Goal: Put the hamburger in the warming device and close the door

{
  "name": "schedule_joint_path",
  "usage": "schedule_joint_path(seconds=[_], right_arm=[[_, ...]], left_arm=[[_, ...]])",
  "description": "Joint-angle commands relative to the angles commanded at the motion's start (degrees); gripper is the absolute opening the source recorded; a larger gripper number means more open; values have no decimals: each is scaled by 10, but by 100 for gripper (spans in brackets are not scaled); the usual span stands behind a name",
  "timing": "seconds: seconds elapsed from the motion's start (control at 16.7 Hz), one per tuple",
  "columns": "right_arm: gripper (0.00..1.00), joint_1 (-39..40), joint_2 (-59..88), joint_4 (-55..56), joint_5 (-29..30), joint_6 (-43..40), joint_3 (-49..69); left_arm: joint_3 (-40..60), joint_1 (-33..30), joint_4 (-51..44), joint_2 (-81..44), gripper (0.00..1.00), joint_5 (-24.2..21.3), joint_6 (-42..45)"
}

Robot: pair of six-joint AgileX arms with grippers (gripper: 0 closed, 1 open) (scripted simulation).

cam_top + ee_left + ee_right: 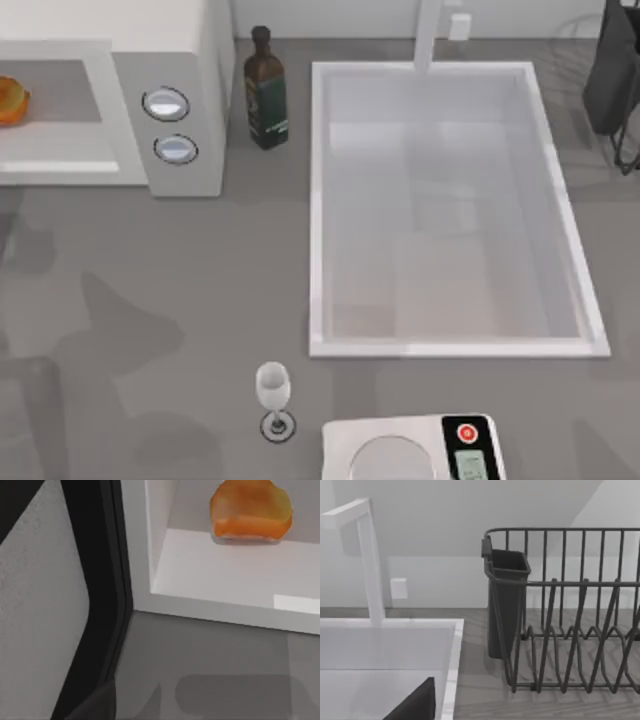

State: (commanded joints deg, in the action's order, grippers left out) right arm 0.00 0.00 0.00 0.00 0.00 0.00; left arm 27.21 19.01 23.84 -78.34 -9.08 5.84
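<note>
The hamburger (pixel 10 101) sat inside the warming device (pixel 190 60) at the upper left of the top view, on the cavity floor, door side open. Further right stood a dark bottle (pixel 266 90), then the sink (pixel 320 200). Couldn't tell either claw's state.

Kitchen: sink (pixel 450 340), microwave (pixel 190 100), dish rack (pixel 570 630).

- A dark, near-black wedge of the left gripper (pixel 92 705) juts into the left wrist view, matte and plain, with one straight slanted edge.
- A like dark wedge of the right gripper (pixel 415 702) sits in the right wrist view, same flat finish.
- No cables, screws or markings can be made out on either.
</note>
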Motion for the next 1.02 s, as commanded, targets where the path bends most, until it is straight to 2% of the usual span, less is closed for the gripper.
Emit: schedule_joint_path(seconds=[0.48,0.72,1.02], right_arm=[[100,0,0,0,0,0,0],[100,0,0,0,0,0,0],[100,0,0,0,0,0,0]], left_arm=[[-12,-9,-13,37,100,4,-2],[-52,-36,-47,154,100,17,-10],[-127,-88,-112,378,100,42,-26]])
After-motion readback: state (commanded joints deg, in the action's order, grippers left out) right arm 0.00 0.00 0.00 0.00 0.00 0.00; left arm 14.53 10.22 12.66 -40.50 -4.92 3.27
